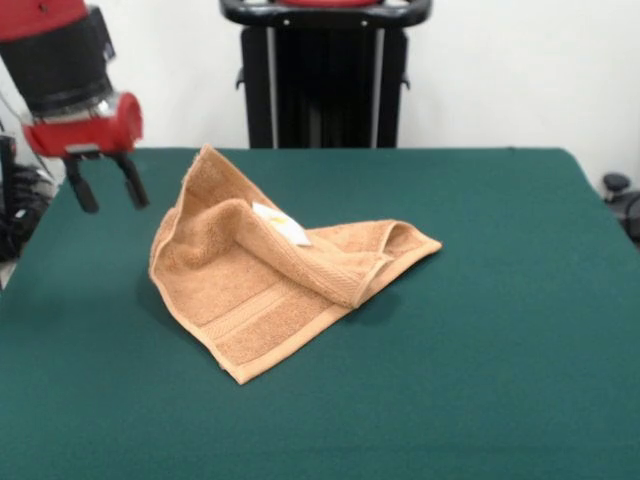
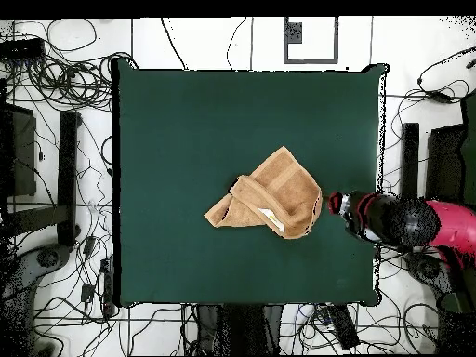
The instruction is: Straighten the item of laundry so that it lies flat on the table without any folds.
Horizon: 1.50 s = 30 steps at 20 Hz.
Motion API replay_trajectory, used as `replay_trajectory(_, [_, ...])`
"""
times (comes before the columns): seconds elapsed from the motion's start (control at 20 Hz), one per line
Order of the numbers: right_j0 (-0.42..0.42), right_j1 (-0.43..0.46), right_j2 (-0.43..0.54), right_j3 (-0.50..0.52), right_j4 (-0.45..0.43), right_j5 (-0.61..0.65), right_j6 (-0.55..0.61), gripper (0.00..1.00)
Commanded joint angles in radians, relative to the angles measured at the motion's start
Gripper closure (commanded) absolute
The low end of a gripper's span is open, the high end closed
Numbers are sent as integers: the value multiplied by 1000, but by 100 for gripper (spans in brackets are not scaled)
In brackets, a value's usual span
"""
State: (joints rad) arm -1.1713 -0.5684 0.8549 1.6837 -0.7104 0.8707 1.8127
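Note:
The item of laundry (image 1: 262, 283), a light orange-tan terry towel, lies crumpled near the middle of the dark green table (image 1: 480, 330). One corner is folded over the body, a ridge runs across it, and a small white tag (image 1: 281, 224) shows on top. From above, the towel (image 2: 270, 196) looks like a folded wedge on the table (image 2: 186, 139). My gripper (image 1: 106, 188) hangs in the air left of the towel, open, its two black fingers apart with nothing between them. In the overhead view the gripper (image 2: 335, 204) sits just right of the towel.
A black pedestal (image 1: 325, 75) stands behind the table's far edge. Cables and stands (image 2: 56, 167) surround the table on the floor. The red and black arm (image 2: 418, 225) reaches in over the table's right edge in the overhead view.

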Motion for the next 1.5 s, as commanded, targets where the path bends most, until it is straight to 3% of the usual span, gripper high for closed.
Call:
replay_trajectory(0.05, [82, -164, 88, 87, 64, 122, -234, 0])
replay_trajectory(0.45, [199, -213, 30, 116, 87, 41, -28, 0])
replay_trajectory(0.7, [262, -187, -21, 123, 83, -20, 54, 0])
replay_trajectory(1.05, [366, -278, -126, 156, 71, -22, 199, 0])
replay_trajectory(1.5, [445, -287, -245, 135, 58, -12, 191, 0])
